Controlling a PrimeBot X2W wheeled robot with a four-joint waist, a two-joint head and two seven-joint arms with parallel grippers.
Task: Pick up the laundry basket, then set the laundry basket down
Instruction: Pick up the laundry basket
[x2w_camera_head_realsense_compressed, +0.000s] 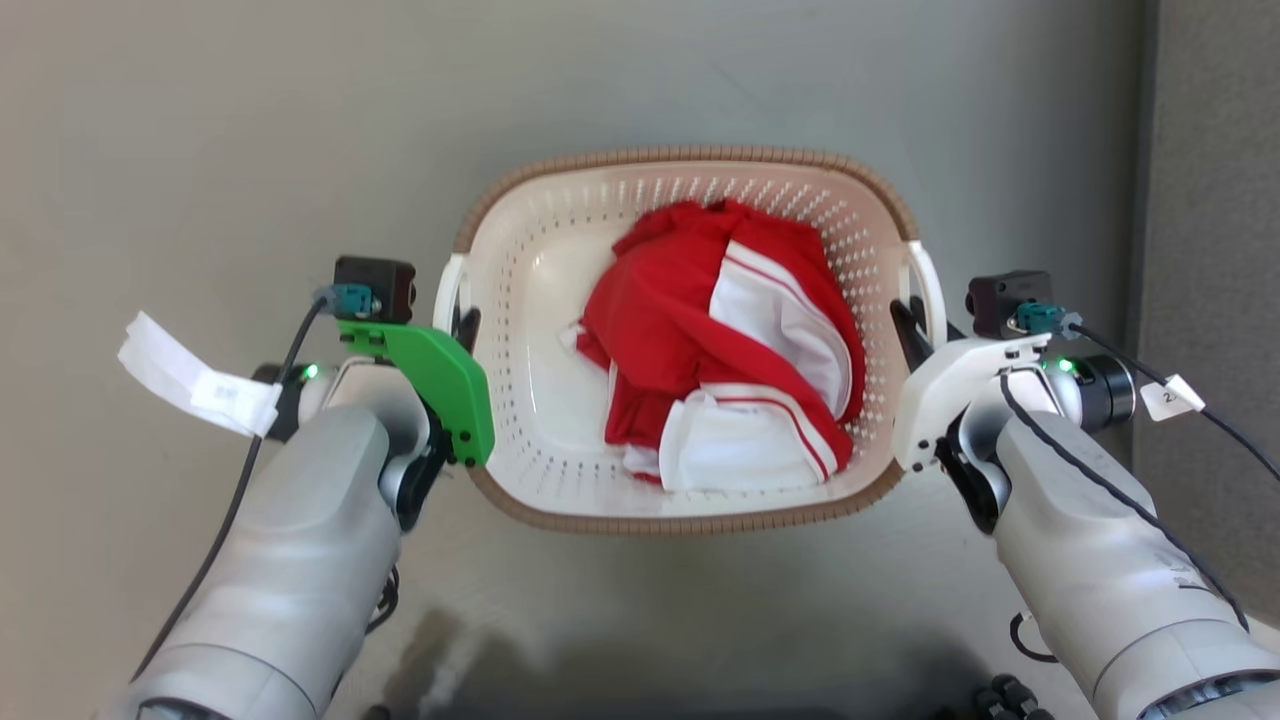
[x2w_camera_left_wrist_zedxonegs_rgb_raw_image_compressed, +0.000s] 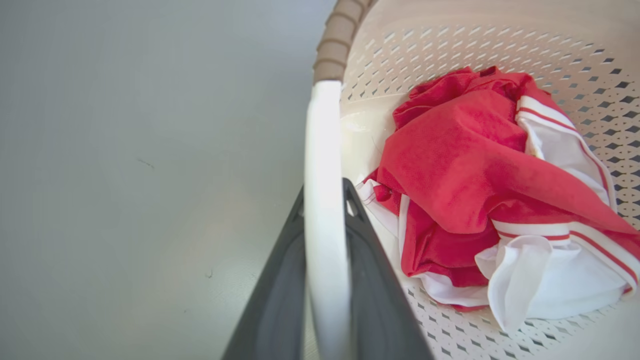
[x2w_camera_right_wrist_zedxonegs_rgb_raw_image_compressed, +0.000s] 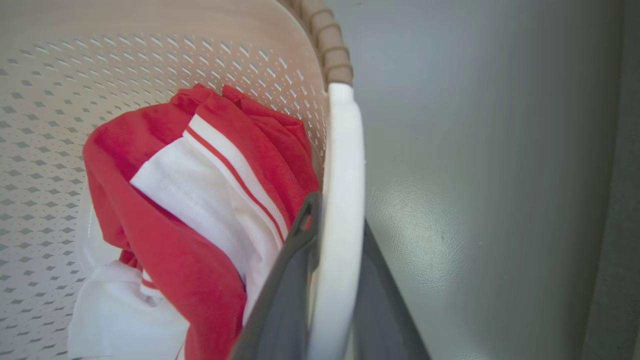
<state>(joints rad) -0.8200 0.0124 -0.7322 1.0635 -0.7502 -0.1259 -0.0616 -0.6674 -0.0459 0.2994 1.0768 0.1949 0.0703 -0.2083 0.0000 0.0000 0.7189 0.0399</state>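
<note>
The laundry basket (x2w_camera_head_realsense_compressed: 680, 156), cream-white and perforated with a brown woven-look rim, lies in the middle of the head view on a grey floor. Red and white clothing (x2w_camera_head_realsense_compressed: 720, 340) is bundled inside it. My left gripper (x2w_camera_head_realsense_compressed: 463, 326) is shut on the basket's white left handle (x2w_camera_left_wrist_zedxonegs_rgb_raw_image_compressed: 324, 150), one dark finger on each side of the bar. My right gripper (x2w_camera_head_realsense_compressed: 908, 322) is shut on the white right handle (x2w_camera_right_wrist_zedxonegs_rgb_raw_image_compressed: 345, 150) in the same way. I cannot tell whether the basket is off the floor.
Plain grey floor (x2w_camera_head_realsense_compressed: 250, 150) surrounds the basket. A darker grey panel (x2w_camera_head_realsense_compressed: 1210, 200) runs down the right edge, close to my right arm. Paper tags (x2w_camera_head_realsense_compressed: 190, 385) hang from the wrist cables. Dark parts of my base (x2w_camera_head_realsense_compressed: 1000, 695) show at the bottom.
</note>
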